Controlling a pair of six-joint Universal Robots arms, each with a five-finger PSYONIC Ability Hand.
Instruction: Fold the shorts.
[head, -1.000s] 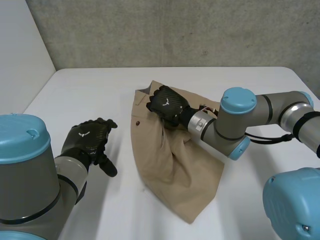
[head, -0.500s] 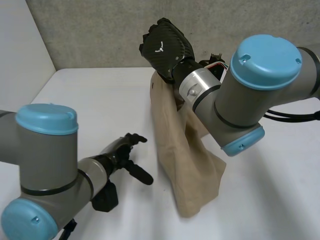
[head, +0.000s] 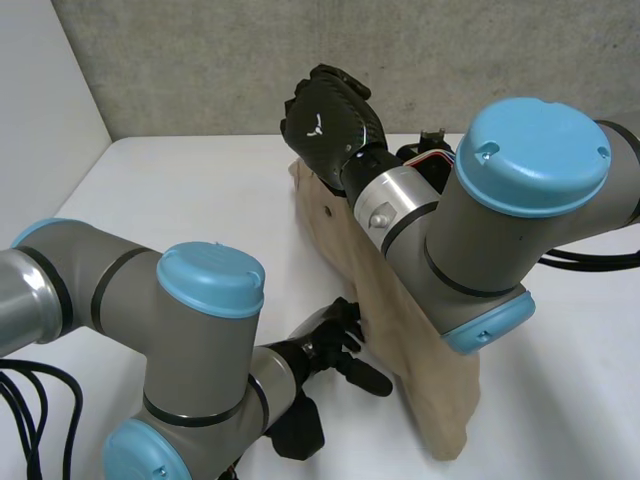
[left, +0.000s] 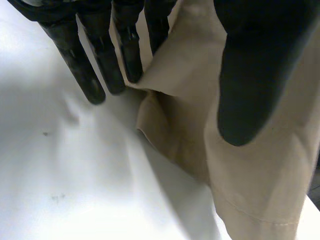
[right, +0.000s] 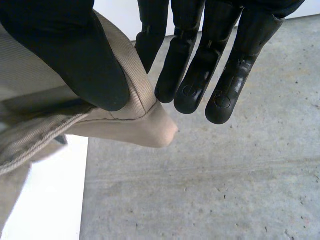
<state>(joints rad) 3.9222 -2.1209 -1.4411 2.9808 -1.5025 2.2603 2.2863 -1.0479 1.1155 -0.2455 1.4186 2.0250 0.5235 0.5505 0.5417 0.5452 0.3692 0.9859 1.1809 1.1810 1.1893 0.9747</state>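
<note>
I see the shorts (head: 440, 385) hanging from my right hand (head: 325, 115), high over the white table (head: 200, 200), thumb pinching a top corner against a finger; their lower end reaches the tabletop. My left hand (head: 335, 345) is spread beside the lower edge, fingertips touching a fold

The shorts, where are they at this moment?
In the head view the shorts hang right of centre from the raised right hand, which pinches their top, and trail down to the table; the left hand is at their left edge.
</note>
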